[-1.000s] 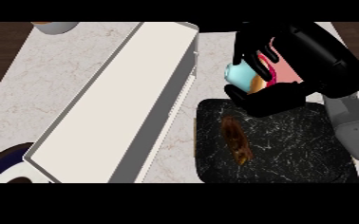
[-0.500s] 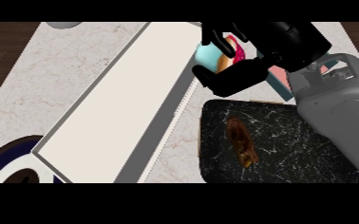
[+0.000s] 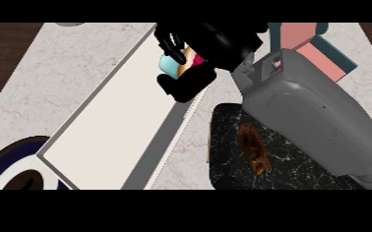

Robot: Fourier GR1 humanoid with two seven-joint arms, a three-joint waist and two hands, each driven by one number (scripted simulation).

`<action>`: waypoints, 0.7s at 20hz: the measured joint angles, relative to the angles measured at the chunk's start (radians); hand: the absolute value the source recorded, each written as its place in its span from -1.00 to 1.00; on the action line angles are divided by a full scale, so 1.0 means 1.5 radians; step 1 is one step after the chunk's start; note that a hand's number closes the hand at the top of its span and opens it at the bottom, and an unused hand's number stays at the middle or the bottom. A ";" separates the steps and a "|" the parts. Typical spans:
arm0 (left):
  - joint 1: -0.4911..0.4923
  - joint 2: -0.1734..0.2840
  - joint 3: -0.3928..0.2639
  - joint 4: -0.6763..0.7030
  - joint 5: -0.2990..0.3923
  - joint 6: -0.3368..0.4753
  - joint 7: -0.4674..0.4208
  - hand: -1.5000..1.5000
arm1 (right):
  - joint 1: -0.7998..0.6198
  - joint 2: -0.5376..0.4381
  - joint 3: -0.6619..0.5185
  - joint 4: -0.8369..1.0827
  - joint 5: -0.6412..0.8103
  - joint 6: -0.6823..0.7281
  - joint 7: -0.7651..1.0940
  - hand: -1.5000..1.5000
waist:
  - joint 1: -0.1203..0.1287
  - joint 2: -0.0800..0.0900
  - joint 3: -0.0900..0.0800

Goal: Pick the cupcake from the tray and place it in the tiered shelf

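One black right hand (image 3: 200, 46) on a grey forearm (image 3: 305, 113) enters from the lower right and reaches over the upper end of one long tiered shelf (image 3: 109, 132); the left hand does not appear. The hand's fingers and thumb curl around one cupcake (image 3: 176, 63), which sits in the grasp above the shelf's top surface, near its upper right edge. The cupcake is mostly hidden: a teal wrapper shows on the left, tan cake and a pink-red top to the right, so it appears tipped sideways, its long axis roughly level. The shelf is a smooth, cream-coloured rectangular slab with a grey rim, running diagonally from lower left to upper right. One dark, marble-patterned tray (image 3: 291, 162) with rounded corners lies at lower right, carrying one brown oblong pastry (image 3: 254, 147). The counter (image 3: 73, 69) is pale veined stone.
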 measured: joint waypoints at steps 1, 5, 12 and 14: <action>0.000 -0.001 0.001 -0.001 -0.001 -0.002 0.003 0.00 | -0.004 0.011 0.008 0.012 0.004 0.001 0.000 1.00 | -0.001 0.001 0.000; 0.001 -0.007 0.007 -0.003 -0.004 -0.012 0.006 0.00 | -0.003 0.078 0.011 0.057 -0.030 0.002 0.004 -1.00 | -0.003 0.004 0.001; 0.001 -0.017 0.017 -0.004 -0.011 -0.028 0.004 0.00 | 0.033 0.184 -0.073 0.131 -0.186 -0.012 0.029 -1.00 | -0.005 0.008 0.003; -0.001 -0.021 0.020 -0.003 -0.014 -0.031 0.006 0.00 | 0.037 0.199 -0.092 0.143 -0.229 -0.023 0.029 -1.00 | -0.004 0.007 0.003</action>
